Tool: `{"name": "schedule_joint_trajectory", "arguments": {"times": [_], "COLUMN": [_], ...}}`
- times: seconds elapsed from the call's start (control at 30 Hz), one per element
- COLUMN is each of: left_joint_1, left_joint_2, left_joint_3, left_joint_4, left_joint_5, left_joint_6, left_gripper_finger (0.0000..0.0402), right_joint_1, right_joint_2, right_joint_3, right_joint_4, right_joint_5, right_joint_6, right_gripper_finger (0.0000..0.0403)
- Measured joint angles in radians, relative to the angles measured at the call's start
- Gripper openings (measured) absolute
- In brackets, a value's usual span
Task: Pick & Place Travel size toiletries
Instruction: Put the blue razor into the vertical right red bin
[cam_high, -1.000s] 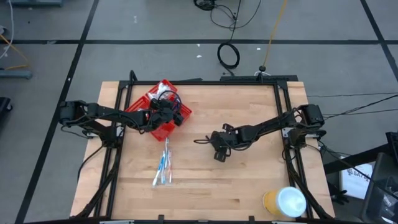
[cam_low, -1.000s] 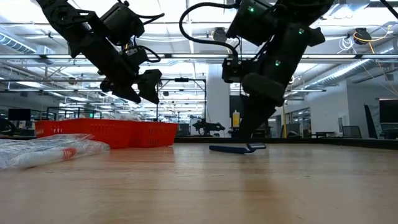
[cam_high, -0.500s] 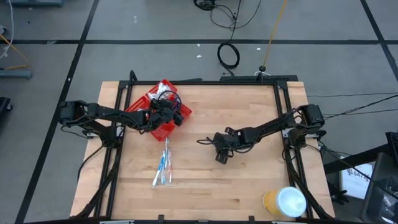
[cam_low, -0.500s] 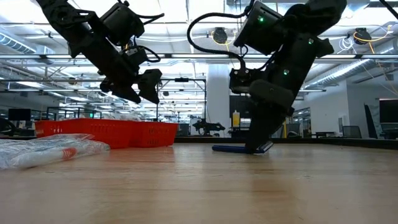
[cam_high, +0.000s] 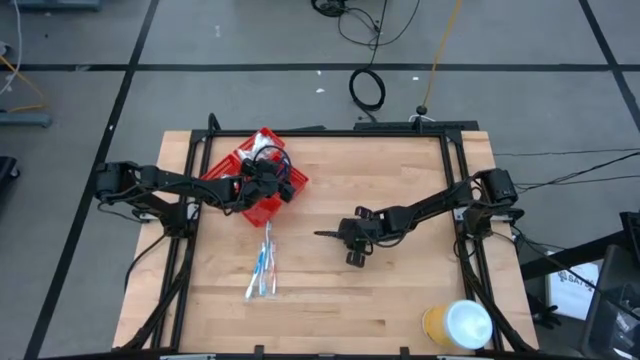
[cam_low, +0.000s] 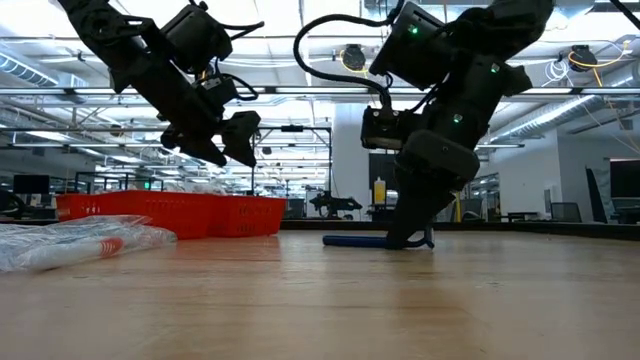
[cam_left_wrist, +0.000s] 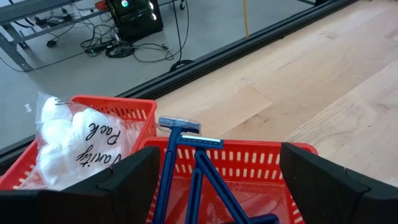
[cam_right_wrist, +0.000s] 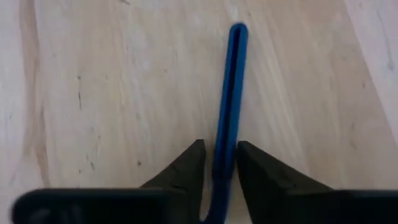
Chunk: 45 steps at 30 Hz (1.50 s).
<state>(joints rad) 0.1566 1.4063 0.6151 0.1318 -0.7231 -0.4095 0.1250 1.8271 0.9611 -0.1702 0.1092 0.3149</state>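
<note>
From above, your right gripper (cam_high: 352, 237) sits mid-table on a dark blue razor (cam_high: 328, 234), whose long axis runs across the table, free end toward the red tray (cam_high: 262, 208). At table height, the razor (cam_low: 355, 241) lies flat on the wood, poking out sideways from the fingers. Your right wrist camera shows 2 fingers (cam_right_wrist: 186, 167) pinched narrow on the handle (cam_right_wrist: 230, 93), which points straight ahead. Your left gripper (cam_left_wrist: 214, 174) hangs wide above the tray (cam_left_wrist: 249, 163), several blue razors (cam_left_wrist: 180, 155) inside.

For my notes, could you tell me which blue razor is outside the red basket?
The lone blue razor lying on the bare table between the right gripper's fingers; the other razors stand inside the red basket.
</note>
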Motion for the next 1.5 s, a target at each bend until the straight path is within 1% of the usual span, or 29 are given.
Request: {"name": "schedule_joint_trajectory", "arguments": {"times": [0.17, 0.27, 0.4, 0.53, 0.67, 0.73, 0.87, 1.0, 1.07, 1.13, 1.23, 1.37, 1.43, 1.5], "left_joint_1": [0.000, 0.000, 0.002, 0.002, 0.002, 0.002, -0.006, -0.027, -0.036, -0.043, -0.049, -0.064, -0.075, -0.087], "left_joint_2": [0.000, 0.000, 0.000, 0.000, 0.000, 0.000, 0.000, 0.000, 0.000, 0.000, 0.005, 0.041, 0.067, 0.092], "left_joint_3": [0.000, 0.000, 0.000, 0.000, 0.000, 0.000, 0.000, 0.000, 0.000, 0.000, 0.000, 0.001, 0.002, 0.002], "left_joint_4": [0.000, 0.000, 0.000, 0.000, -0.001, 0.005, 0.042, 0.097, 0.132, 0.187, 0.307, 0.501, 0.577, 0.628], "left_joint_5": [0.000, 0.019, 0.045, 0.045, 0.046, 0.051, 0.095, 0.106, 0.127, 0.178, 0.302, 0.459, 0.496, 0.506], "left_joint_6": [-0.006, -0.012, -0.013, 0.001, 0.033, 0.034, 0.091, 0.138, 0.166, 0.191, 0.217, 0.225, 0.220, 0.216], "left_gripper_finger": [0.0324, 0.0324, 0.0324, 0.0324, 0.0324, 0.0324, 0.0324, 0.0324, 0.0324, 0.0324, 0.0324, 0.0324, 0.0324, 0.0324], "right_joint_1": [-0.012, -0.020, -0.029, -0.052, -0.101, -0.119, -0.143, -0.158, -0.161, -0.164, -0.166, -0.163, -0.163, -0.162], "right_joint_2": [0.002, 0.003, -0.006, -0.045, -0.087, -0.098, -0.102, -0.102, -0.102, -0.101, -0.102, -0.102, -0.102, -0.102], "right_joint_3": [-0.001, -0.002, -0.007, -0.007, -0.006, -0.017, -0.083, -0.200, -0.268, -0.334, -0.395, -0.411, -0.406, -0.401], "right_joint_4": [0.003, 0.050, 0.178, 0.288, 0.354, 0.425, 0.686, 0.940, 1.071, 1.207, 1.388, 1.483, 1.499, 1.491], "right_joint_5": [-0.009, -0.006, 0.013, 0.163, 0.345, 0.393, 0.388, 0.388, 0.388, 0.379, 0.283, 0.186, 0.147, 0.121], "right_joint_6": [-0.084, -0.122, -0.211, -0.304, -0.327, -0.326, -0.326, -0.296, -0.276, -0.273, -0.269, -0.245, -0.237, -0.237], "right_gripper_finger": [0.0022, 0.0021, 0.0021, 0.0021, 0.0021, 0.0021, 0.0021, 0.0021, 0.0021, 0.0021, 0.0021, 0.0022, 0.0022, 0.0021]}}
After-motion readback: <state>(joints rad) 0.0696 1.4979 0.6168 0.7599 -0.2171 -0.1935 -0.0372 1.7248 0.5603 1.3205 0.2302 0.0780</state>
